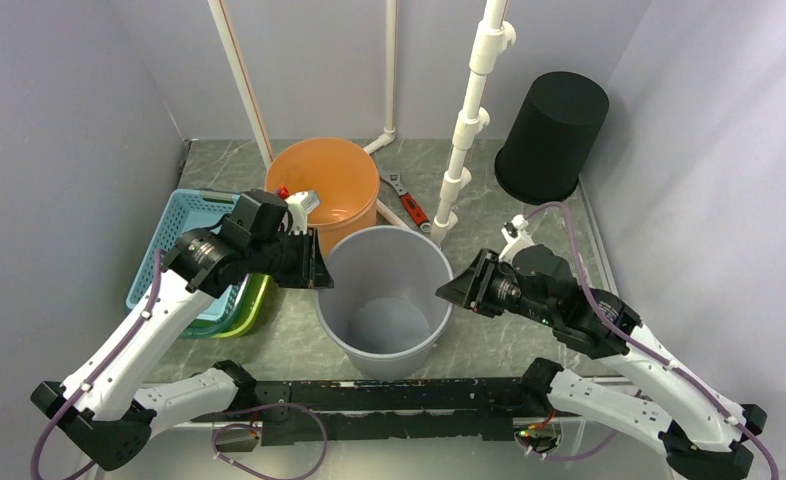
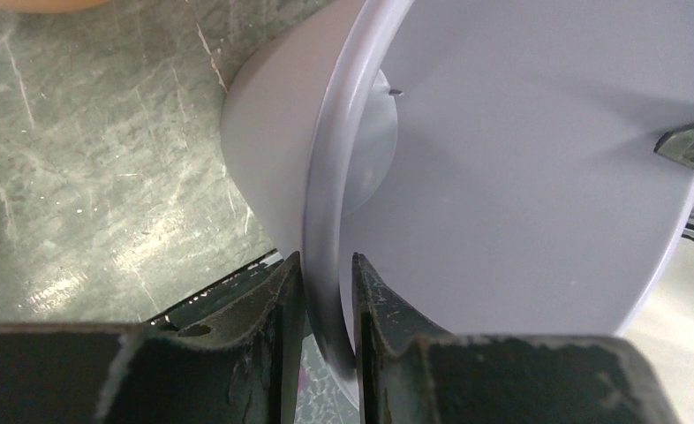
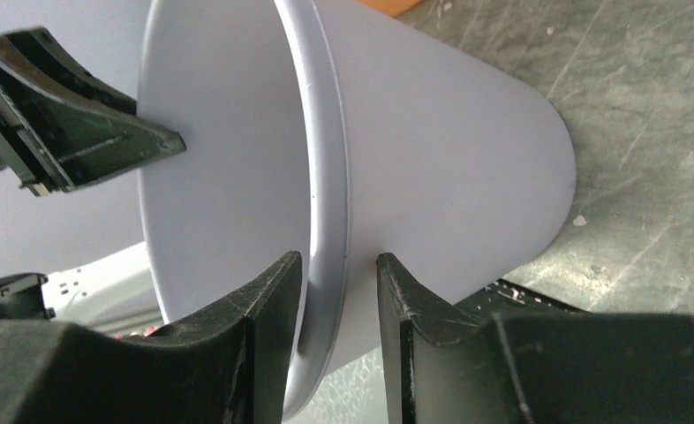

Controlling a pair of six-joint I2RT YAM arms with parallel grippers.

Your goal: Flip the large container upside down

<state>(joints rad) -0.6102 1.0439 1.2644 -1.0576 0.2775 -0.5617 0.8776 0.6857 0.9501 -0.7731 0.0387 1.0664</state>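
Observation:
The large container is a grey bucket (image 1: 369, 255) standing upright in the middle of the table, mouth up and with nothing inside. My left gripper (image 1: 319, 268) is at its left rim. In the left wrist view the gripper (image 2: 328, 265) is part open around the bucket (image 2: 520, 177), one finger inside the wall and one outside, both close to the rim. My right gripper (image 1: 447, 290) straddles the right rim. In the right wrist view the gripper (image 3: 339, 261) stands open around the bucket (image 3: 449, 159), with a gap between the rim and the outer finger.
An orange bucket (image 1: 324, 180) stands right behind the grey one. A blue basket (image 1: 184, 225) and a green tub (image 1: 249, 305) sit at the left. A black bin (image 1: 552, 135) stands upside down at the back right. White pipes (image 1: 466, 130) rise behind, with a red-handled wrench (image 1: 406, 200) beside them.

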